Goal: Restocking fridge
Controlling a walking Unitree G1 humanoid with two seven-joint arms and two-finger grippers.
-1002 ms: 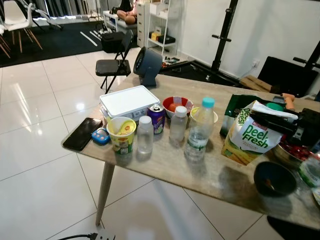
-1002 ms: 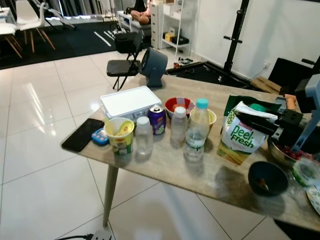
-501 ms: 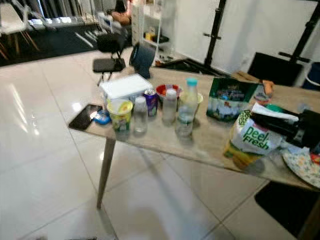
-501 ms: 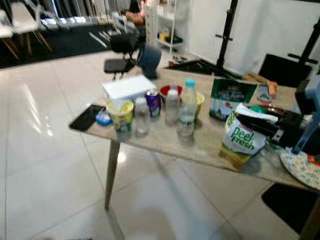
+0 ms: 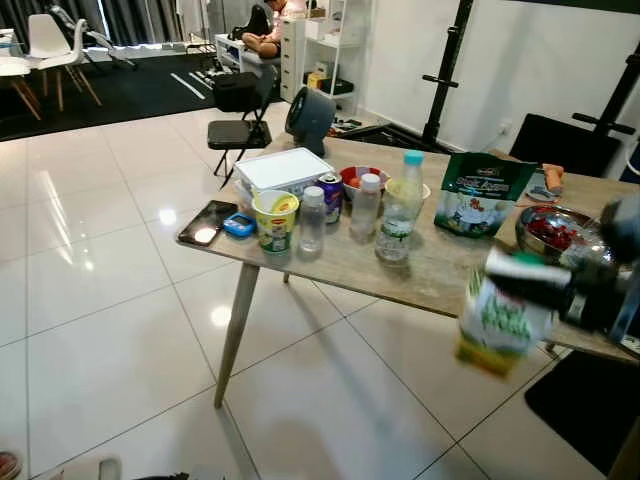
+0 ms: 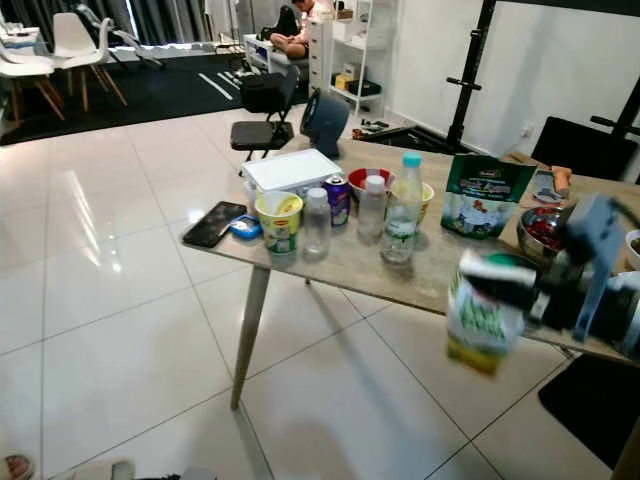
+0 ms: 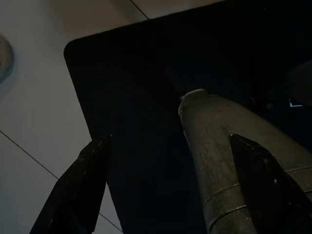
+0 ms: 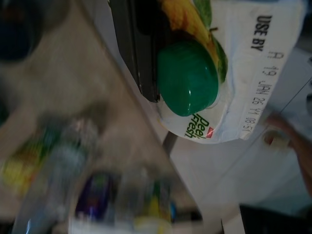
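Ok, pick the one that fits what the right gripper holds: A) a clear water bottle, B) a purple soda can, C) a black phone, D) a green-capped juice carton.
D: the right gripper is shut on the juice carton, whose green cap sits beside a black finger in the right wrist view.

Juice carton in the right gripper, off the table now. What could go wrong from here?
1. The right gripper holds the juice carton by its top only, near the green cap. The carton hangs below over bare floor, so it might slip or swing out.
2. The eye views show it blurred, suggesting fast motion that could loosen the grip.
3. It hangs close to the table edge; a swing back could knock it against the edge.
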